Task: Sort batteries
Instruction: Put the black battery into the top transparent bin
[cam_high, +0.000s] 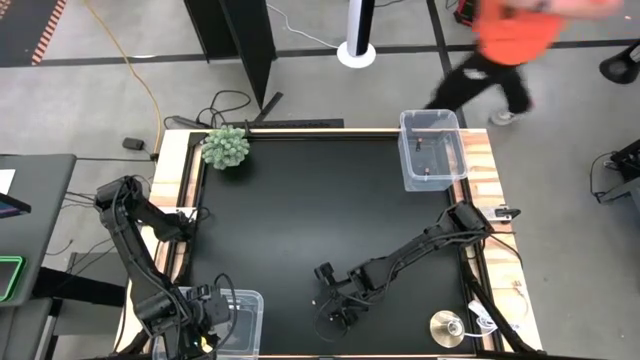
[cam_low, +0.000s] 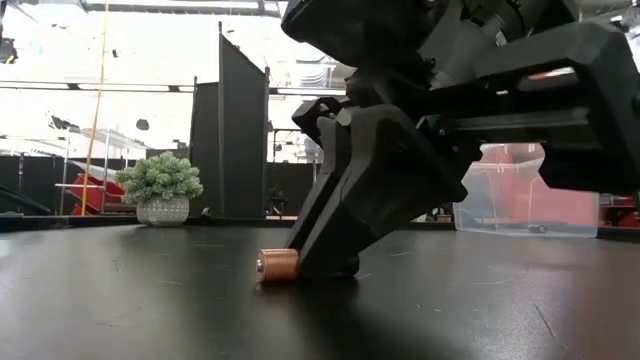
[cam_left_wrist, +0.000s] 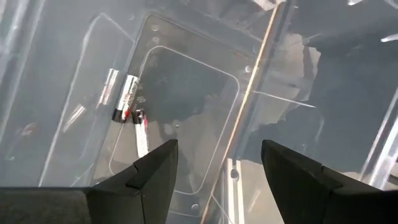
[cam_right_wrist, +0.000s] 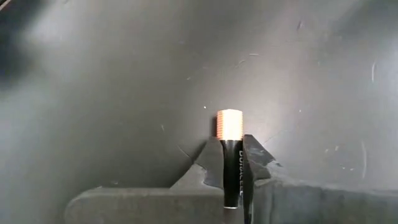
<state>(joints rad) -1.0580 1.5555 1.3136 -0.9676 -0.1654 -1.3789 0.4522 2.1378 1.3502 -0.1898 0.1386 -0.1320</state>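
— Closest to the low camera, what sits on the mat?
— One dark battery (cam_low: 277, 265) with a copper end, lying on the black table (cam_high: 300, 220). The right gripper (cam_right_wrist: 232, 163) is down on it, fingers pinched narrow around its dark body, copper end poking out past the fingertips.

— Start at the left, then. Where is the left arm?
— Over the near-left corner, above a clear bin (cam_high: 240, 322). The left gripper (cam_left_wrist: 219, 165) hangs above that bin with its fingers spread wide, holding nothing.

— Anything in that bin?
— Whitish-silver batteries (cam_left_wrist: 126, 98) lying on its floor, with red markings near one end; I count two or three, hard to say exactly.

— And moving rightward?
— A small potted plant (cam_high: 226, 147) at the far-left corner. The right arm reaches across to the near middle of the table. At the far right stands a second clear bin (cam_high: 432, 148). A round silver disc (cam_high: 446, 327) lies near the near-right edge. Beyond the table, a person in an orange top (cam_high: 510, 35) is passing.
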